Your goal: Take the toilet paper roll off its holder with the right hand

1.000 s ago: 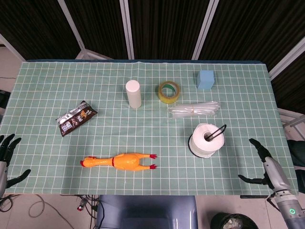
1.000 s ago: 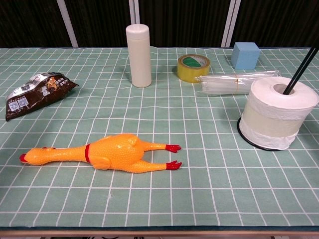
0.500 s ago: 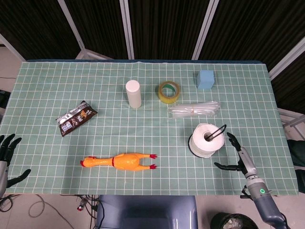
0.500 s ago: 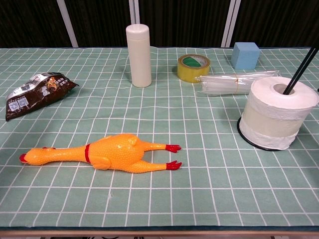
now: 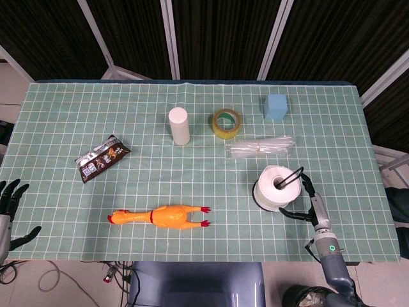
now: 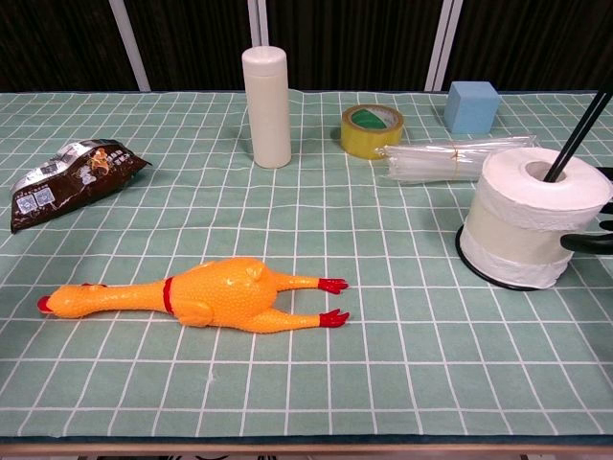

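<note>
A white toilet paper roll [image 5: 273, 188] [image 6: 529, 217] stands upright on a black holder, whose thin rod [image 5: 291, 178] [image 6: 578, 138] pokes up through the core and whose base ring [image 6: 474, 268] shows under the roll. My right hand [image 5: 305, 203] is just right of the roll, fingers spread, thumb tip close to the roll's lower right side; only its fingertips [image 6: 589, 241] show at the chest view's right edge. It holds nothing. My left hand [image 5: 9, 208] hangs open off the table's front left corner.
A rubber chicken [image 5: 163, 216] lies near the front. A snack packet [image 5: 101, 157] is at left. Behind the roll lie a clear plastic bundle [image 5: 261, 147], a tape roll [image 5: 227, 123], a white cylinder [image 5: 179, 126] and a blue block [image 5: 276, 106].
My right hand has moved left from above the table's right front corner to right beside the roll. The roll and the left hand have stayed put.
</note>
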Robot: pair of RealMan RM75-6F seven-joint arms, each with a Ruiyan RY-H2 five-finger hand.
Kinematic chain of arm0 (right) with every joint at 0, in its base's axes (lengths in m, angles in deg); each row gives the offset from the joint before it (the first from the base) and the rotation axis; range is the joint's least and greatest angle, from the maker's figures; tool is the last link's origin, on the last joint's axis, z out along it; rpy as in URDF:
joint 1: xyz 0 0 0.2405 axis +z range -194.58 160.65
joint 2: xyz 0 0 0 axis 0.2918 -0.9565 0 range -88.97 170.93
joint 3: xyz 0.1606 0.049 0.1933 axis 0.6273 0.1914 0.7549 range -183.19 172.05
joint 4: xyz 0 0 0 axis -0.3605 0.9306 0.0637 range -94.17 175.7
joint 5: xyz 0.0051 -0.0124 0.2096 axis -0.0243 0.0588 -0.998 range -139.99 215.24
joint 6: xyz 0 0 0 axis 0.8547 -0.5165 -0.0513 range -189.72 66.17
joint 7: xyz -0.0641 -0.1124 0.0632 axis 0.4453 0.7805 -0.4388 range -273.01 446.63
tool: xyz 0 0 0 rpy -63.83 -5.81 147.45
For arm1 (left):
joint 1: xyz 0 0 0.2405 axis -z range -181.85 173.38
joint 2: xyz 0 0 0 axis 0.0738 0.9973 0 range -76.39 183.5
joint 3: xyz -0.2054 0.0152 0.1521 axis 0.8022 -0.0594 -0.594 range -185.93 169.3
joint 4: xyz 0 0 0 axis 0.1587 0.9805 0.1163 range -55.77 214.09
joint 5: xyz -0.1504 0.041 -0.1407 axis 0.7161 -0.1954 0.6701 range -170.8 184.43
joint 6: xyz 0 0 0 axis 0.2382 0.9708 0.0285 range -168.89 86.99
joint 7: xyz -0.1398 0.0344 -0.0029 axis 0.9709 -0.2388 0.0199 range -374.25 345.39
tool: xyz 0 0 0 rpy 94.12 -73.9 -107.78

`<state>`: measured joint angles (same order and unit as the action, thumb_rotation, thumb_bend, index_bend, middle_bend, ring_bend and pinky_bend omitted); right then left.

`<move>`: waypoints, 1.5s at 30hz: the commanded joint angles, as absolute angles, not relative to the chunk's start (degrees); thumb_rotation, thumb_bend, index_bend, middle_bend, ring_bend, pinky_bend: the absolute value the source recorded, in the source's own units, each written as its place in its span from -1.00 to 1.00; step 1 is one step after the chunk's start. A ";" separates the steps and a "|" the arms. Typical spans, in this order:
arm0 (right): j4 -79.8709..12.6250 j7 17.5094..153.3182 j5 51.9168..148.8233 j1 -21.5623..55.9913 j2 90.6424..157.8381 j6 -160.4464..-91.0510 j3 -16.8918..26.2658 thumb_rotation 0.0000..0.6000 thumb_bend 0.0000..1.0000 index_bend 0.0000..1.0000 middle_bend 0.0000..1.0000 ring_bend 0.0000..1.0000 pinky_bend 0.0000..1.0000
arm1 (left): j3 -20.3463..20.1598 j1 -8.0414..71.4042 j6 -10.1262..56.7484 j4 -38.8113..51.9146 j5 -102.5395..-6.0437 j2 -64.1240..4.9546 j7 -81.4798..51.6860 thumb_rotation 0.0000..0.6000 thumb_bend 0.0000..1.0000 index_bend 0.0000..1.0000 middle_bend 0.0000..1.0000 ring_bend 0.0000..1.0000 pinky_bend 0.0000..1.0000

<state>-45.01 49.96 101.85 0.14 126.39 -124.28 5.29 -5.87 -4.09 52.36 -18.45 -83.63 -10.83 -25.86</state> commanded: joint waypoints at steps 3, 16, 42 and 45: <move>-42.11 50.10 101.49 -0.15 128.95 -124.41 5.73 1.00 -0.95 -1.00 -1.00 -1.00 -1.00 | -5.94 -3.91 51.94 -18.70 -83.51 -11.01 -26.70 1.00 -0.91 -0.72 -0.90 -1.00 -1.00; -40.47 50.86 101.55 0.91 132.15 -123.35 7.90 1.00 -0.95 -1.00 -1.00 -1.00 -1.00 | -5.78 -3.76 51.39 -18.85 -82.65 -11.27 -27.63 1.00 -0.91 -0.72 -0.90 -1.00 -1.00; -38.50 49.33 99.37 4.35 135.02 -116.39 11.92 1.00 -0.95 -0.99 -0.97 -1.00 -1.00 | -5.65 -3.76 51.23 -19.11 -81.88 -11.70 -29.04 1.00 -0.91 -0.72 -0.90 -1.00 -1.00; -38.09 49.13 99.49 4.19 135.33 -116.84 12.17 1.00 -0.95 -0.94 -0.86 -1.00 -1.00 | -5.59 -3.81 51.38 -19.15 -81.85 -11.72 -28.96 1.00 -0.91 -0.72 -0.90 -1.00 -1.00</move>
<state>-38.18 49.21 99.45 4.25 135.24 -116.71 12.08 -5.59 -3.81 51.39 -19.16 -81.86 -11.72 -28.95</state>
